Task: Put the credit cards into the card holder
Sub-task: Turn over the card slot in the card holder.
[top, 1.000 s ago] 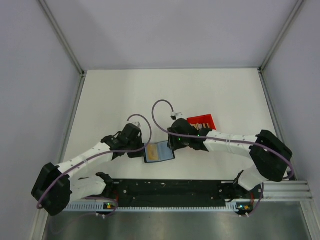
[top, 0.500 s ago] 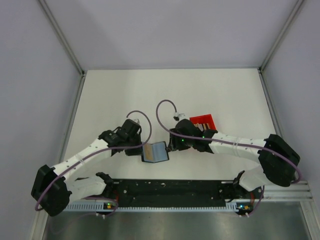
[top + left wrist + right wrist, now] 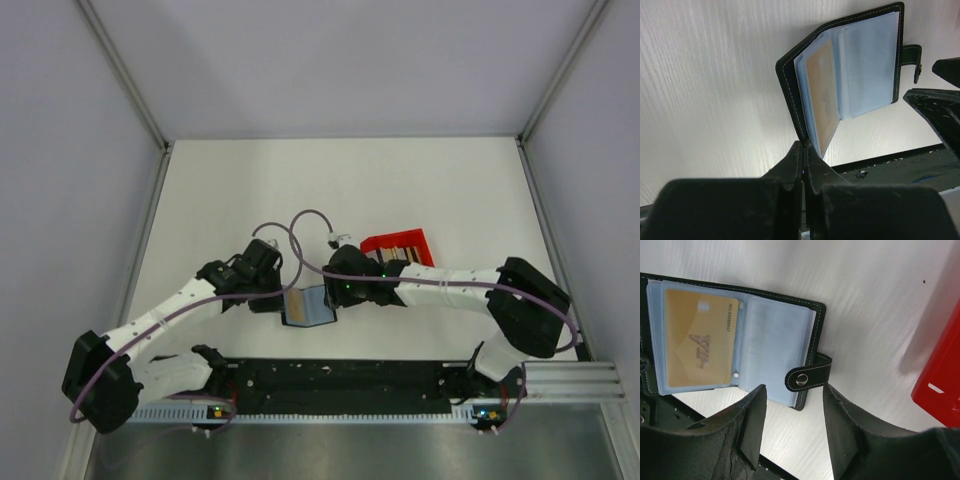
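Both arms [image 3: 170, 312] [image 3: 450, 283] inward toward card holder [image 3: 308, 305]

This looks like a robotics lab test cell. A bare white worktop [image 3: 400, 180] is boxed in by plain pale grey panels [image 3: 340, 60] held on aluminium posts [image 3: 125, 75]. A left robot arm [image 3: 170, 315] and a right robot arm [image 3: 450, 285] are bolted to a black rail [image 3: 340, 378] at the near edge, with purple cables [image 3: 309, 212] looping off them.
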### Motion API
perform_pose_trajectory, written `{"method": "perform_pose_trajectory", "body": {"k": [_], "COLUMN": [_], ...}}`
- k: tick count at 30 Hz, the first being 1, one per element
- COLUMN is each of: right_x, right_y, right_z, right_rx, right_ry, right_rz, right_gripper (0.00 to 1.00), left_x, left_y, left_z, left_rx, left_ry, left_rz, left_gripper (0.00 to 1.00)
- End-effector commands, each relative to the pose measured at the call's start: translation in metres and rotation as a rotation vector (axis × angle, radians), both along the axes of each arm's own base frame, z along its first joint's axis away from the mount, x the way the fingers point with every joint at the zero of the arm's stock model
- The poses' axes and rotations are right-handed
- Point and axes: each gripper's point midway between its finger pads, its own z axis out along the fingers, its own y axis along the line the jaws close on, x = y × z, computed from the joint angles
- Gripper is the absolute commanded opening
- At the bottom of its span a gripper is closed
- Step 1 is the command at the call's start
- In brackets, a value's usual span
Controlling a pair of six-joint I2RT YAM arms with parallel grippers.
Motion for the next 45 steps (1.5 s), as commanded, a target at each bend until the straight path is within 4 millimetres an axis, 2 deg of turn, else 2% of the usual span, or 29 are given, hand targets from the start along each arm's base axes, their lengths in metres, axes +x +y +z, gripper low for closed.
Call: {"method": "perform_pose_trajectory", "body": {"k": [1, 9, 16, 20, 25, 31, 39, 43, 45], "right_x": [0.009, 0.019, 0.021, 0.021, 0.02, 0.018, 0.011, 0.006, 0.005], "right_y": [0.019, 0.012, 0.005, 0.004, 0.0, -0.007, -0.007, -0.007, -0.008], "right_z": [0.012, 0.001, -0.003, 0.0, 0.006, 0.008, 0.003, -0.002, -0.004], "right_rx": [-0.002, -0.105, -0.132, -0.126, -0.118, -0.118, -0.074, -0.036, -0.02], "right_ry": [-0.063, -0.099, -0.11, -0.118, -0.128, -0.136, -0.102, -0.079, -0.067], "right_rz": [-0.01, -0.047, -0.059, -0.062, -0.066, -0.065, -0.081, -0.093, -0.105], "right_gripper": [0.49, 0.47, 0.34, 0.3, 0.22, 0.01, 0.0, 0.0, 0.0], "left_x": [0.009, 0.008, 0.008, 0.008, 0.008, 0.013, 0.018, 0.018, 0.017], "left_y": [-0.004, -0.003, -0.003, -0.004, -0.004, -0.006, -0.034, -0.049, -0.056], "left_z": [0.015, 0.012, 0.012, 0.012, 0.011, 0.019, 0.037, 0.042, 0.042], "left_rx": [-0.017, -0.016, -0.019, -0.02, -0.02, -0.023, -0.133, -0.21, -0.244], "left_ry": [-0.054, -0.051, -0.055, -0.057, -0.057, -0.084, -0.084, -0.084, -0.077], "left_rz": [-0.01, -0.006, -0.006, -0.006, -0.007, -0.035, -0.108, -0.136, -0.147], "left_gripper": [0.0, 0.0, 0.0, 0.0, 0.0, 0.0, 0.0, 0.11, 0.13]}}
